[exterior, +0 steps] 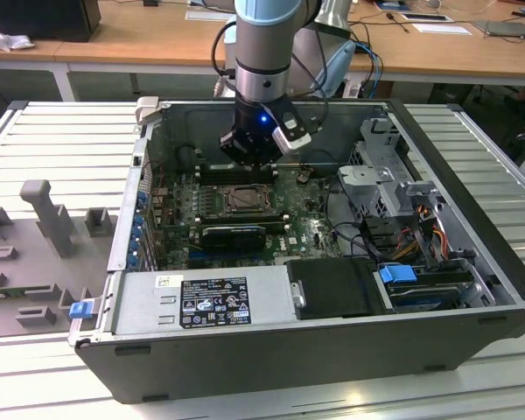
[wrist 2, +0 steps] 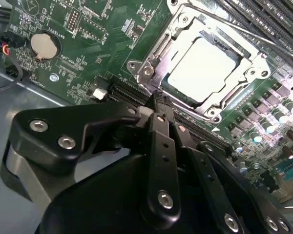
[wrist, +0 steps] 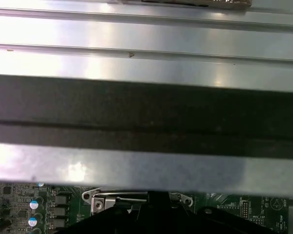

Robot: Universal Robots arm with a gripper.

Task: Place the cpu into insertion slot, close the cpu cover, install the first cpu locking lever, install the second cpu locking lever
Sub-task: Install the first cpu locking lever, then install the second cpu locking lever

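1. The gripper (exterior: 252, 157) is hanging inside the open computer case (exterior: 472, 332), just above the motherboard (exterior: 302, 229) and at the far edge of the insertion slot (exterior: 243, 200). The case is lying on its side on the ribbed counter (exterior: 57, 149).

2. In the second wrist view the jaws are reading as pressed together, the two black fingers (wrist 2: 161, 141) lying side by side with no gap visible between them and nothing held; their tips are sitting right at the near edge of the socket frame.

3. The cpu (wrist 2: 204, 68) is already lying in the insertion slot (wrist 2: 154, 51), its pale metal top looking flat and square to the rim.

4. The cpu cover (wrist 2: 256, 61) appears to be down around the chip, its window framing the metal top. I cannot tell whether either locking lever is latched.

5. Judging from this, placement is done and the work is standing at the cover-and-lever stage.

6. To do this step well, the closed fingertips should be pressing on metal only, never on the chip's top or on the small parts of the green board beside the frame.

7. Any push should be running straight and slow, so the tips are not slipping off toward the memory slots (wrist 2: 263, 19) or the coin battery (wrist 2: 42, 45).
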